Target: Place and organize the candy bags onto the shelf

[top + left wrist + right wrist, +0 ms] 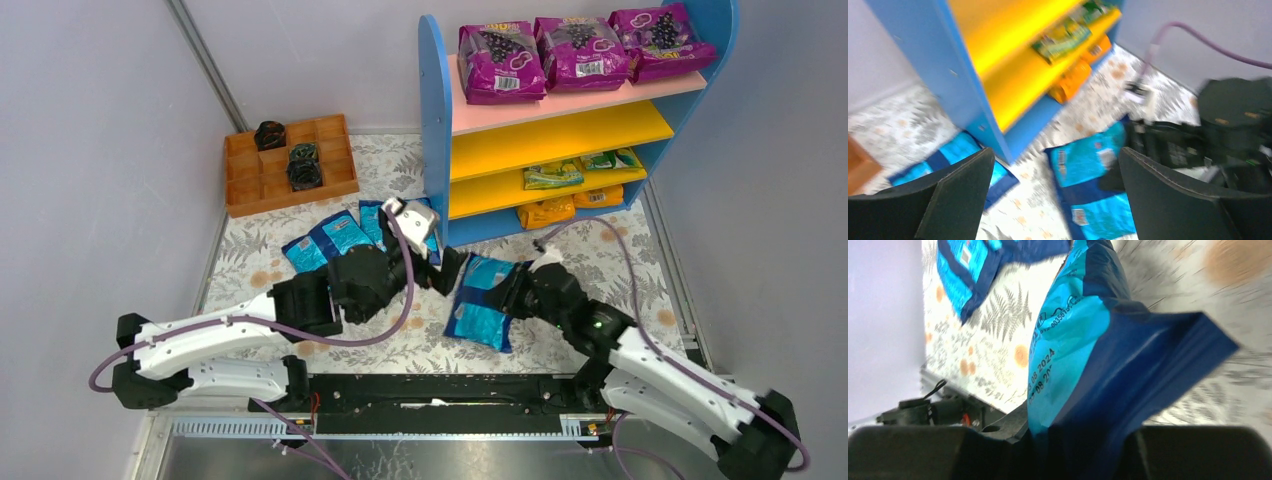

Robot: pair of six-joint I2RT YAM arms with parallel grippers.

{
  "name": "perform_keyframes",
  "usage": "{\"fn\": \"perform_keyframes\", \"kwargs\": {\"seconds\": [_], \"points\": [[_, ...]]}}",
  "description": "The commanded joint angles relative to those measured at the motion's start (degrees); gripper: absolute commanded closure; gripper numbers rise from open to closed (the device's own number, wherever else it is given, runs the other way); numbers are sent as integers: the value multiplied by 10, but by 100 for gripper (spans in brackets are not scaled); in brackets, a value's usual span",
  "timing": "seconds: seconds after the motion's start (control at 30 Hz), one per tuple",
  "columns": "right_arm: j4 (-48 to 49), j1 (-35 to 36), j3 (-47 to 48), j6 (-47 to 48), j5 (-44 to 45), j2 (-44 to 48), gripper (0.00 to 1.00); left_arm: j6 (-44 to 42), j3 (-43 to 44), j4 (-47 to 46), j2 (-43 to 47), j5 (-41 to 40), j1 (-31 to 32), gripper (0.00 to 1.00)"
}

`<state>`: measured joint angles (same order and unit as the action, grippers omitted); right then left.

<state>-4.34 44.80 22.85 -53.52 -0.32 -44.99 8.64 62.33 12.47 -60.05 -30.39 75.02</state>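
While green-yellow pouches (553, 176) and orange pouches (545, 212) sit on the blue-sided 4-tier shelf's (436, 120) low boards, the blue ones aren't up yet.
Right gripper (520, 290) pinches a glossy blue flat pouch (482, 305), a bit crumpled, near the shelf front; more blue pouches (335, 240) lie on the mat (620, 270) beside it. Left gripper (447, 270) gapes wide, empty.

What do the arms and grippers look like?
The left arm and right arm have white shells, black joints and wrists. A purple cable loops along each. The left gripper and right gripper are matte black, with two broad flat fingers. No markings legible.
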Motion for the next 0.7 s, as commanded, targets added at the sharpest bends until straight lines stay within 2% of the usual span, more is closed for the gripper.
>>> {"fn": "perform_keyframes", "kwargs": {"seconds": [0.0,0.1,0.17,0.4,0.57,0.67], "points": [[-216,0,147,106,190,95,87,-108,54,-57,1,-92,-25,1],[-305,0,224,135,259,105,87,-155,44,-107,8,-130,-35,1],[-342,0,273,156,289,100,87,-179,-2,-159,27,-154,-43,1],[-376,0,452,255,385,3,87,-201,-87,-221,76,-181,-80,1],[-322,-2,524,298,373,-68,89,-220,-88,-206,60,-206,-80,1],[-275,-36,530,303,318,-96,89,-225,-86,-203,55,-204,-80,1]]}}
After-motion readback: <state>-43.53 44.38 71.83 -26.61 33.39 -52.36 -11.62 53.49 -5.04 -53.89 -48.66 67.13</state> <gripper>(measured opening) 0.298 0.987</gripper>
